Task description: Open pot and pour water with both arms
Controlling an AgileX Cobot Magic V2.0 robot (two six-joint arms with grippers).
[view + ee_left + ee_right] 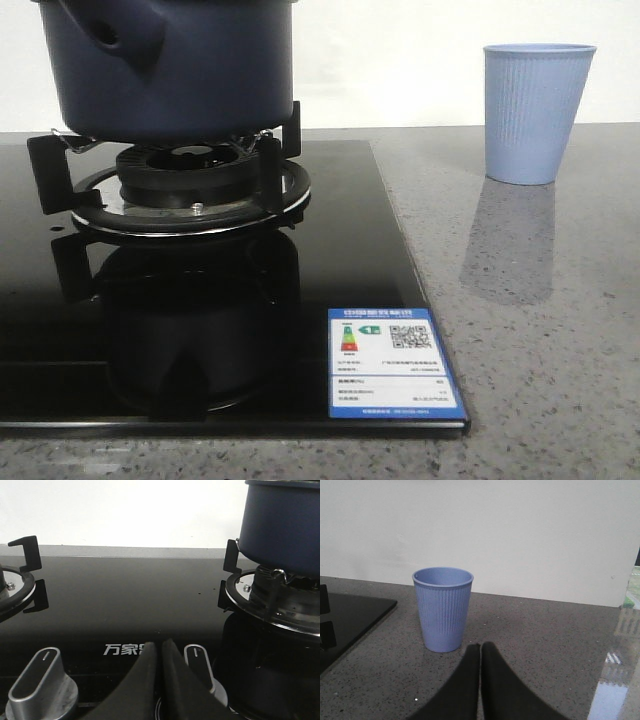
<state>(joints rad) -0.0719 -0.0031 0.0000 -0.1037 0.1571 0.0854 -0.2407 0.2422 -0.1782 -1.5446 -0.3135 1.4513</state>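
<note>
We judge the task barely begun: the pot (170, 70) sits on the burner (190, 185) at far left, untouched, the cup (535, 112) well apart at far right. Our left hand (161, 652) and right hand (480, 655) are pressed together, empty.

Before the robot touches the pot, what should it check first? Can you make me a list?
1. Pot sits steady on the burner stand: ok.
2. Lid on the pot: cannot tell, its top is out of view.
3. Cup upright on the counter, apart from the stove: ok.
4. Cup empty or full: cannot tell.
5. Left gripper open for grabbing: not ok, fingers pressed together.
6. Right gripper open: not ok, also shut, holding nothing.
</note>
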